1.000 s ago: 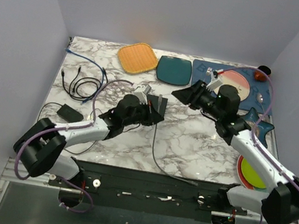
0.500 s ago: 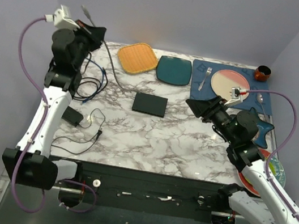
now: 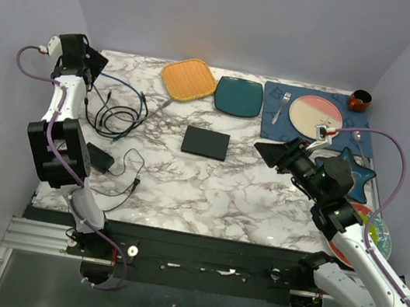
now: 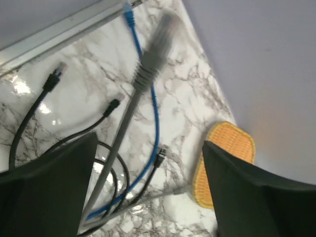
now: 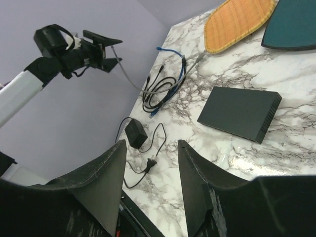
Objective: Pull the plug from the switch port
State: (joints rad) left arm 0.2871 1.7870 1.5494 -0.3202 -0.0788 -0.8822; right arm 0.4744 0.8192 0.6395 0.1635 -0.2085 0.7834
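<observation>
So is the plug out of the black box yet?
Yes, that part looks done: the switch lies with no cable in it. The grey plug shows blurred between the left gripper's wide-open fingers, not pinched, above the other cables. Probably only backing away is left.

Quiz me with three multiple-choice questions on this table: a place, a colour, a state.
1. Where is the black switch? A on the blue placemat; B mid-table, before the teal plate; C in the left tool.
2. The woven mat beside that plate is: A orange; B green; C white.
3. The switch has: A a grey cable plugged in; B a blue cable plugged in; C no cable attached.
Answers: B, it lies flat just before the plate; A, its weave is orange; C, no cable reaches it in the top or right wrist view.
</observation>
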